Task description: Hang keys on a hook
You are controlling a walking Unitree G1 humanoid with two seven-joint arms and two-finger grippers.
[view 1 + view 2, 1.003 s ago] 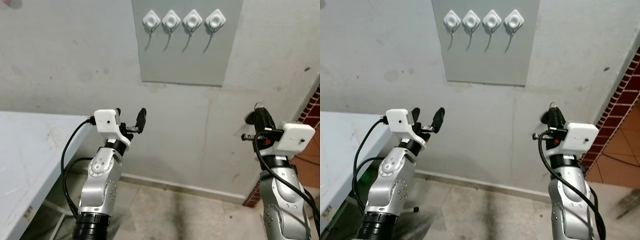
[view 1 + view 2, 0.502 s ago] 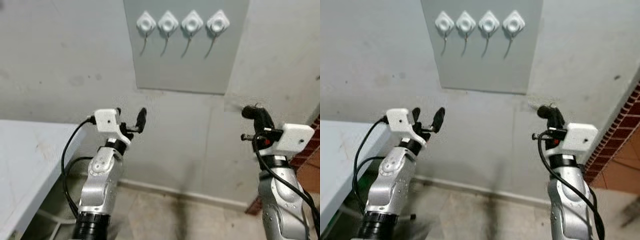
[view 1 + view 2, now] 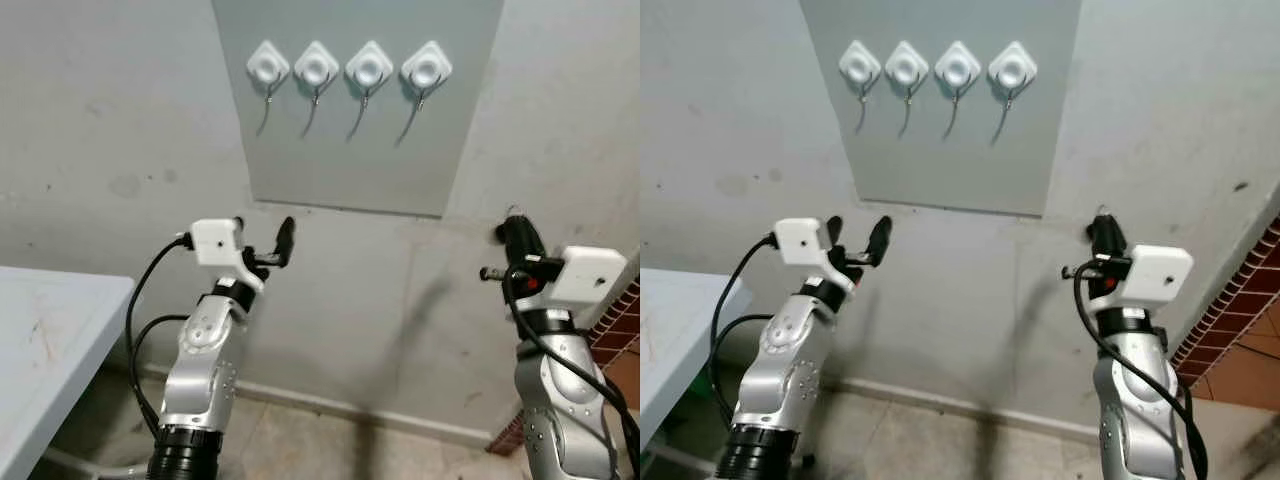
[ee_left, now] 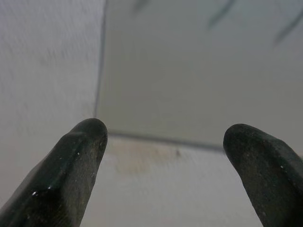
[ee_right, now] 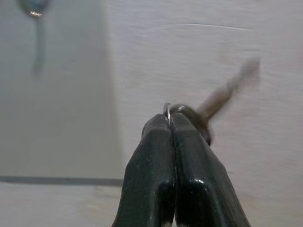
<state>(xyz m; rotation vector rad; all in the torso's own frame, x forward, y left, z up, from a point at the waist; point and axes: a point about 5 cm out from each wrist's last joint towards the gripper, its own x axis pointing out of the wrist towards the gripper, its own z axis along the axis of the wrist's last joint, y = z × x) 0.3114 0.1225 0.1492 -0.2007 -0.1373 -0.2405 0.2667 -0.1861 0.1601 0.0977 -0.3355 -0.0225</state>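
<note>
Four white diamond-shaped hooks (image 3: 369,64) sit in a row on a grey panel (image 3: 350,160) high on the wall ahead. My right gripper (image 3: 513,232) is raised below and to the right of the panel. It is shut on the key ring (image 5: 166,109), and a blurred key (image 5: 222,94) sticks out past the fingertips in the right wrist view. My left gripper (image 3: 262,235) is held up under the panel's lower left corner. It is open with nothing between its fingers (image 4: 78,165), and it points at the panel's lower edge.
A white table (image 3: 50,330) stands at the left beside my left arm. A red brick wall (image 3: 628,320) meets the plaster wall at the far right. Tiled floor (image 3: 320,450) runs along the skirting below.
The whole view has shifted: the panel and hooks look larger and nearer, and the table has slid off to the left. Both arms keep the same raised pose, keys still held.
</note>
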